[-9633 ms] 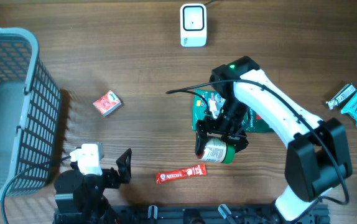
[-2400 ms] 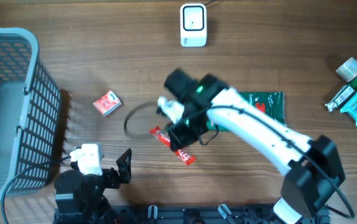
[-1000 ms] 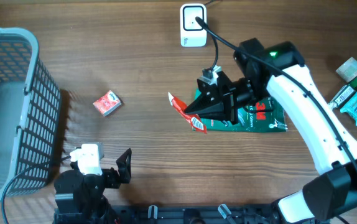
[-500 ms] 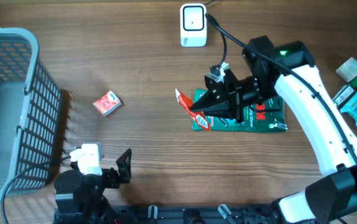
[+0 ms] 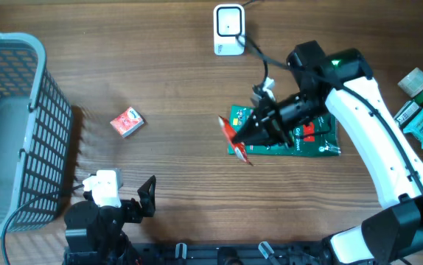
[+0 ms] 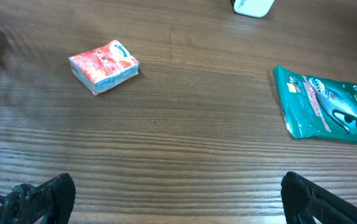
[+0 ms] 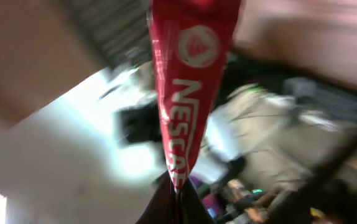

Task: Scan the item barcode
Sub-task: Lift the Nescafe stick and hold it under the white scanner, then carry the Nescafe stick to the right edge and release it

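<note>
1. Right now my right gripper (image 5: 245, 135) is pressed together on one red Nescafé sachet (image 5: 233, 139), pinching it near its middle.
2. The sachet hangs in the air over the left edge of the one green packet (image 5: 303, 138), which lies flat on the table (image 5: 175, 88).
3. In my right wrist view the sachet (image 7: 183, 106) juts straight out from my fingertips (image 7: 166, 208); everything behind it is blurred.
4. One white scanner (image 5: 228, 29) stands at the far edge of the table, well apart from the sachet.
5. My left gripper (image 6: 178, 208) is spread wide and holds nothing, low over bare wood.
6. One small red box (image 5: 127, 121) lies left of centre, and one grey basket (image 5: 53, 110) sits at the left edge.
7. At the right edge I count three small items (image 5: 418, 107), possibly one bottle and two wrappers.
</note>
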Available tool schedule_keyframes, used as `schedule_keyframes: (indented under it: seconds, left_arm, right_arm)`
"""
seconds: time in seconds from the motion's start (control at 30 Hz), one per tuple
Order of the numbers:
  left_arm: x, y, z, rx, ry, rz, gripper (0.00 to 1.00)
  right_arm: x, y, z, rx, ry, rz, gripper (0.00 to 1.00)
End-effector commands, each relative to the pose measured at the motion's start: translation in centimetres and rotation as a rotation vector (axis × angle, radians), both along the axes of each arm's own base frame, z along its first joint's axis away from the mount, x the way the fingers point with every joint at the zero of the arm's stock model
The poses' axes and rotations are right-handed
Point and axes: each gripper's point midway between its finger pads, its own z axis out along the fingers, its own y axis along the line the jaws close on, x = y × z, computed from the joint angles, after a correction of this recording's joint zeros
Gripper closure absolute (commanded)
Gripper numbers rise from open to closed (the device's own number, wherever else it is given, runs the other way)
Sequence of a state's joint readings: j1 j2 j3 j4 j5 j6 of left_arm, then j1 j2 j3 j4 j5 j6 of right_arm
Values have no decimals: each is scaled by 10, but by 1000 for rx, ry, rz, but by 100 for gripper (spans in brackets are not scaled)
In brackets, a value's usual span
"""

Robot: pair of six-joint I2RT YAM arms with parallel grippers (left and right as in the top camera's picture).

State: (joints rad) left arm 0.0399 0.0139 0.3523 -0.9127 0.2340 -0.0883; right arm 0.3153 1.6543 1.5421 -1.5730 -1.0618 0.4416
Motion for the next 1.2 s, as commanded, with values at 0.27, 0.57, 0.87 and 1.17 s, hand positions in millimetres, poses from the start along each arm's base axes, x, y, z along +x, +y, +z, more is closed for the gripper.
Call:
schedule_keyframes:
  seconds: [0.27, 0.57, 0.87, 1.17]
  left_arm:
    - [1, -1, 1, 0, -11, -5, 0]
    - [1, -1, 1, 0, -11, -5, 0]
    - [1, -1, 1, 0, -11, -5, 0]
    - [1, -1, 1, 0, -11, -5, 0]
  right_arm:
    - [60, -82, -71, -709, -193, -263, 96]
    - [181, -102, -49, -817, -729, -489, 95]
    - [307, -62, -75, -671, -1045, -604, 95]
    - [393, -12, -96, -745, -1330, -598, 95]
